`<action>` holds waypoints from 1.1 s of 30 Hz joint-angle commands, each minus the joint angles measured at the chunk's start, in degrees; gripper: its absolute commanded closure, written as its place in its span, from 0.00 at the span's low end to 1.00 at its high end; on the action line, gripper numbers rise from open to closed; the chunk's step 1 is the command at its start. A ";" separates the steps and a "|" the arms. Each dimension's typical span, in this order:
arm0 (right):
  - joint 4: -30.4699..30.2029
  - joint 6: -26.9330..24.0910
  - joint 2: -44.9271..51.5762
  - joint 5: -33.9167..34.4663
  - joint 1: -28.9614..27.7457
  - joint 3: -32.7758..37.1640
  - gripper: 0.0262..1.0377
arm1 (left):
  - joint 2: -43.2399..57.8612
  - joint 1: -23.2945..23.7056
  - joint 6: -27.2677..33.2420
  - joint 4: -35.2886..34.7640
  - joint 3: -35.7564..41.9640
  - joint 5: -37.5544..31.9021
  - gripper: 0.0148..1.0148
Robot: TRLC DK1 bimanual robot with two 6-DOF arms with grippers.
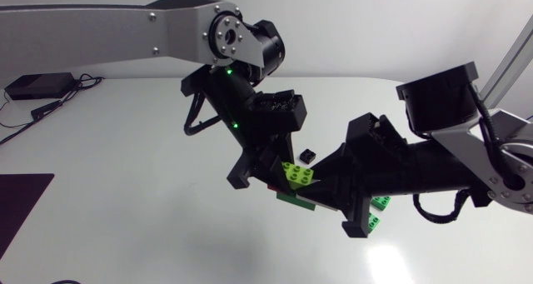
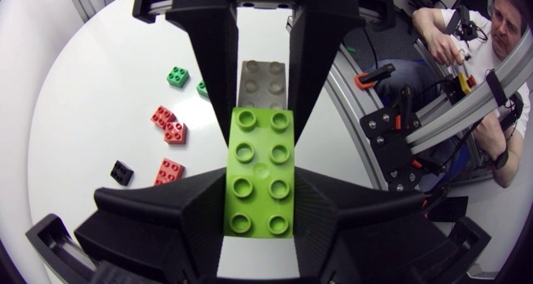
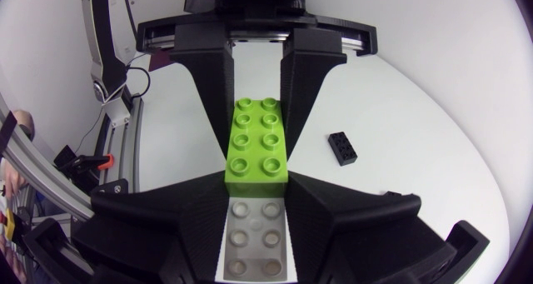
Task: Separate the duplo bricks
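A lime green brick is held above the middle of the table where my two grippers meet nose to nose. My left gripper is shut on the lime green brick, its fingers pressing both long sides. A grey brick sits between the fingers of my right gripper, which is shut on it. In the right wrist view the lime green brick lies just ahead of the grey one, its near end stepping up over it. The grey brick is hidden in the head view, where the left gripper faces the right gripper.
Loose bricks lie on the white table: red ones, a green one and a small black one. The black brick lies just behind the grippers, and green bricks under my right arm.
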 commanded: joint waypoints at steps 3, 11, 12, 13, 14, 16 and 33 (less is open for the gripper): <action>0.88 0.89 0.36 0.32 0.73 0.83 0.52 | -1.22 1.47 1.67 -1.12 -2.15 0.07 0.85; -1.23 0.19 -0.78 0.23 0.91 0.48 0.19 | -2.80 4.02 2.81 -1.73 -2.42 0.07 0.85; -1.32 0.19 -0.78 0.23 0.91 0.39 0.19 | -2.97 4.11 2.81 -1.82 -2.42 0.07 0.85; -1.41 0.10 -0.78 0.23 0.91 0.30 0.19 | -3.24 4.19 2.81 -1.91 -2.51 0.07 0.85; -1.41 0.01 -0.78 0.23 0.99 0.22 0.19 | -3.33 4.19 2.81 -1.91 -2.51 0.07 0.85; -1.32 -0.25 -0.51 0.32 0.91 -0.05 0.19 | -3.41 4.19 2.99 -2.17 -2.51 0.07 0.85; 0.17 -1.74 1.51 0.32 0.20 -0.93 0.71 | -4.38 3.58 3.07 -2.52 -3.12 0.16 0.85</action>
